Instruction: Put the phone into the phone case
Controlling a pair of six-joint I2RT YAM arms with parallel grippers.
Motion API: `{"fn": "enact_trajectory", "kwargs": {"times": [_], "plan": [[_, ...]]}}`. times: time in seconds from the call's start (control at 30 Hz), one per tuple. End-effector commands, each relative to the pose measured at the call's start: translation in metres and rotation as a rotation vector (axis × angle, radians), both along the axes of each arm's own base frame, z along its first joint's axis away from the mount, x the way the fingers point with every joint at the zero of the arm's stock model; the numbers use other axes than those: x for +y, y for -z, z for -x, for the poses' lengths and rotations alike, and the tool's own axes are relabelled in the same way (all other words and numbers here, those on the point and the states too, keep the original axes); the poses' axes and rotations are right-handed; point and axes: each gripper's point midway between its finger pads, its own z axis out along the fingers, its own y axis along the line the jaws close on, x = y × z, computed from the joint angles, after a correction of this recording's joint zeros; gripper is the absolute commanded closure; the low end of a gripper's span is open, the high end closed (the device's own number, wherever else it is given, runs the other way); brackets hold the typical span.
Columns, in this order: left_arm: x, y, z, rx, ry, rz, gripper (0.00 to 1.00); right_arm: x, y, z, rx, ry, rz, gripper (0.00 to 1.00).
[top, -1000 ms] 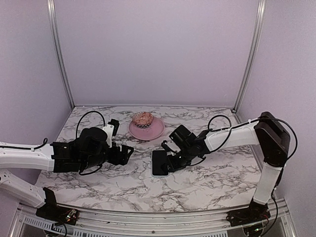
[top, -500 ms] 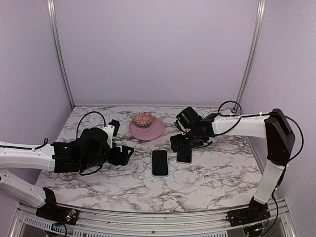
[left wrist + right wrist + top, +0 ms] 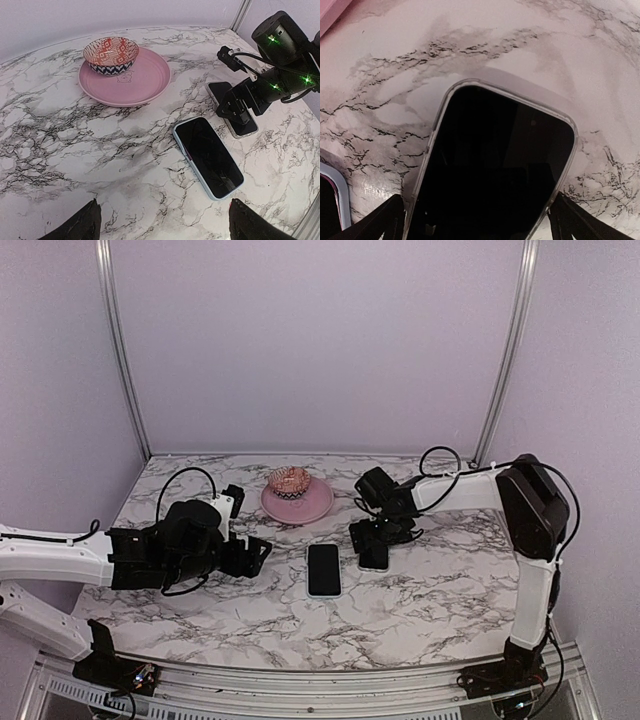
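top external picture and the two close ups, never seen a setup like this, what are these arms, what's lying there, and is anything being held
These are two robot arms bolted at the near edge of a marble table. The wide picture comes from a fixed camera above and behind them. Each close-up comes from a camera on one arm's wrist. On the table lie a phone with a pale edge, a second dark phone with a see-through rim, and a pink plate carrying a patterned bowl. The left hand hangs open to the left of both phones. The right hand is open just over the second dark phone. Neither holds anything.
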Motion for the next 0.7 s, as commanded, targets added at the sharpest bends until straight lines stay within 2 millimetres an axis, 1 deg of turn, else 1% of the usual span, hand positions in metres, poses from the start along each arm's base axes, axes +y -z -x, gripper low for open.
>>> {"fn": "enact_trajectory", "kwargs": {"times": [0.0,0.07,0.13,0.17,0.2,0.33,0.4,0.5,0.57,0.67], "plan": [[-0.002,-0.003,-0.003,0.001,0.003,-0.007,0.11,-0.004,0.009,0.005,0.048,-0.003,-0.004,0.06],[-0.002,-0.004,-0.003,0.000,0.004,-0.007,0.11,-0.003,0.013,0.014,0.076,-0.018,-0.024,0.14],[-0.002,-0.004,-0.003,0.001,0.005,-0.006,0.11,-0.005,0.012,0.023,0.092,-0.021,-0.041,0.23],[-0.002,-0.004,-0.002,0.001,0.007,-0.006,0.11,-0.007,0.011,0.027,0.096,-0.020,-0.046,0.27],[-0.002,-0.003,-0.002,0.001,0.006,-0.008,0.11,-0.009,0.004,0.030,0.090,-0.018,-0.053,0.29],[-0.002,-0.002,-0.002,0.004,0.009,-0.008,0.11,-0.015,-0.006,0.051,0.092,0.004,-0.084,0.32],[-0.003,-0.001,-0.001,0.007,0.011,-0.011,0.11,-0.012,-0.012,0.065,0.089,0.019,-0.119,0.33],[-0.004,0.001,-0.001,0.011,0.015,-0.011,0.11,0.002,-0.015,0.086,0.076,0.052,-0.207,0.33],[-0.005,0.001,-0.001,0.012,0.019,-0.010,0.11,0.014,-0.017,0.094,0.061,0.074,-0.260,0.33],[-0.005,0.001,0.000,0.012,0.025,-0.007,0.11,0.021,-0.019,0.093,0.024,0.121,-0.292,0.33]]}}
